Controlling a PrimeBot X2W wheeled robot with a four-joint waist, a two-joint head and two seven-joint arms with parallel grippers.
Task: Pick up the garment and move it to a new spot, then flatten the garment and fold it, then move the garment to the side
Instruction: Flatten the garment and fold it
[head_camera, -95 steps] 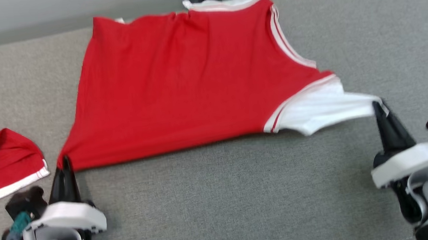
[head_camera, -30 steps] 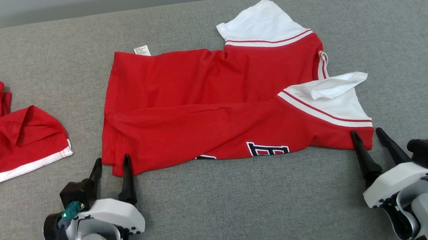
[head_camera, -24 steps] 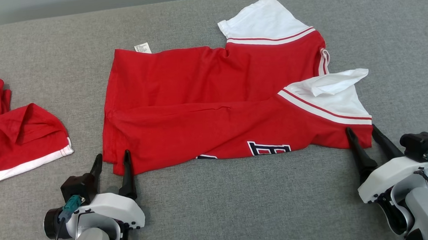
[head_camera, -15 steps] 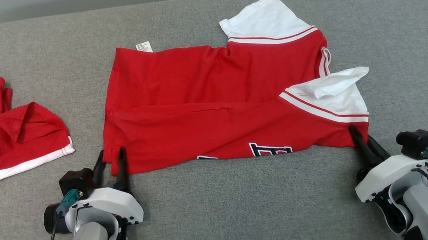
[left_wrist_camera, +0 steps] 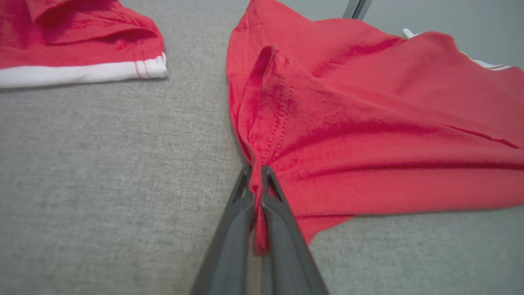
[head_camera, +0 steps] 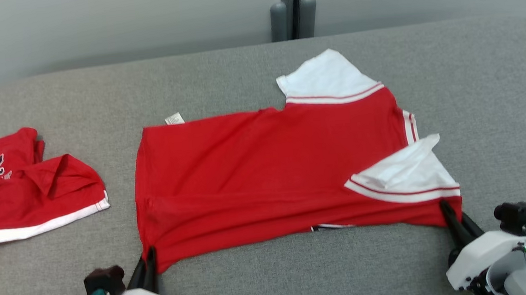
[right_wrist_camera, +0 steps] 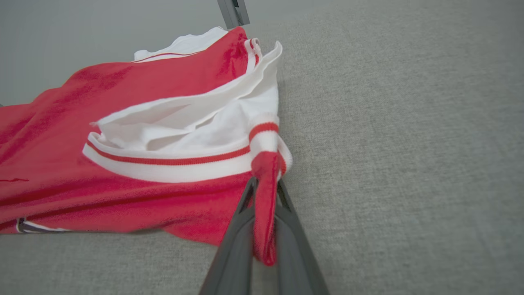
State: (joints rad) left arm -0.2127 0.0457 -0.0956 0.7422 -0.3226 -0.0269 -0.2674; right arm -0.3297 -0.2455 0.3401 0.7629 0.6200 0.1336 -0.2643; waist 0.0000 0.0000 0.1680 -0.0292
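The garment (head_camera: 265,175) is a red shirt with white, red-striped sleeves, spread on the grey table with its near half folded over. My left gripper (head_camera: 149,257) is shut on its near left corner; in the left wrist view red cloth (left_wrist_camera: 327,123) is pinched between the left gripper's (left_wrist_camera: 257,174) dark fingers. My right gripper (head_camera: 445,209) is shut on the near right corner, just below the white sleeve (head_camera: 408,174). The right wrist view shows a red fold (right_wrist_camera: 264,196) clamped in the right gripper (right_wrist_camera: 264,184). The near edge is close to the table.
A second red garment with a white hem (head_camera: 30,196) lies crumpled at the left, also seen in the left wrist view (left_wrist_camera: 73,45). A grey post (head_camera: 293,11) stands behind the grey table's (head_camera: 272,276) far edge. A white label (head_camera: 174,119) pokes out at the shirt's far left.
Both grippers closed on the shirt's near corners and drew them toward me. The printed lettering on the fold is now almost hidden. The head camera tilted up.
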